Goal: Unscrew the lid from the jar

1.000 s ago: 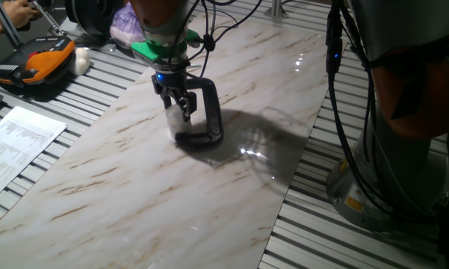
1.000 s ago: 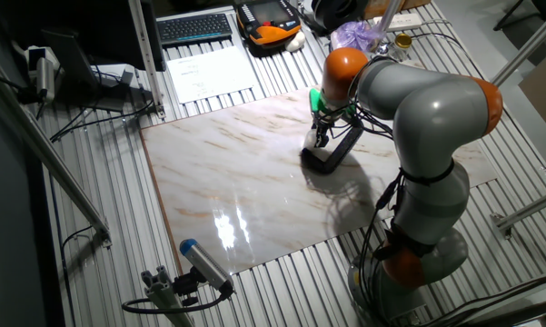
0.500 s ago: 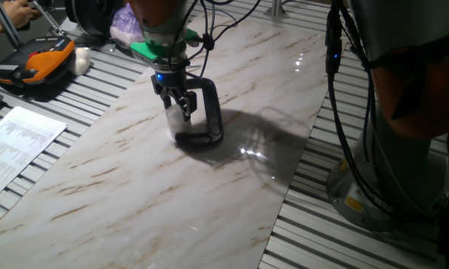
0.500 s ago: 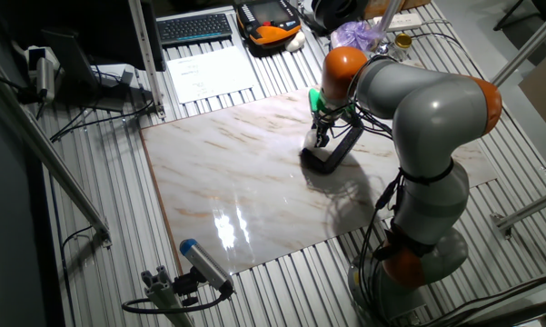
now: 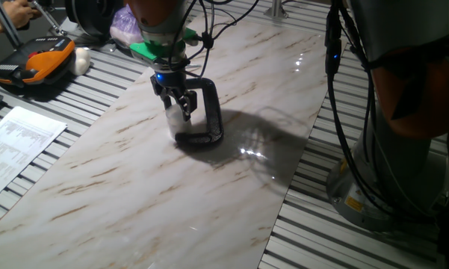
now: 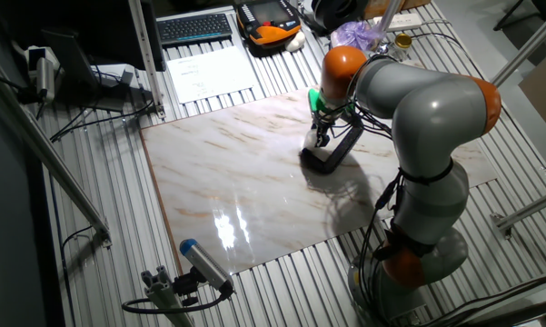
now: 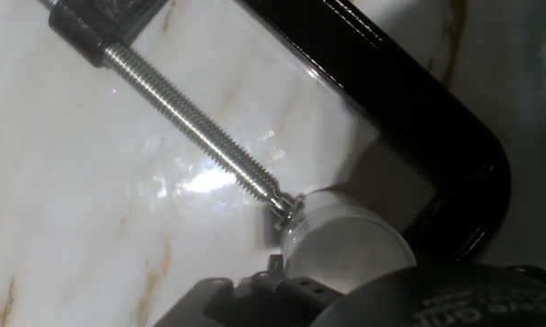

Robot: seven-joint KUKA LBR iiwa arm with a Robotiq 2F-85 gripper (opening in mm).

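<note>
The two-finger gripper [image 5: 184,109] hangs at the small whitish plastic lid [image 7: 356,247] atop the tiny clear jar [image 5: 174,124], clamped at 6 o'clock inside the black C-clamp [image 5: 206,112]. Unscrewing hasn't started; next, grip and rotate.

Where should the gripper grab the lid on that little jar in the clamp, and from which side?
Probably by its round rim, coming straight down from above. The lid faces up on the jar, while the black C-clamp and its metal screw crowd the jar's sides. The gripper hangs right there; its hold isn't discernible.
</note>
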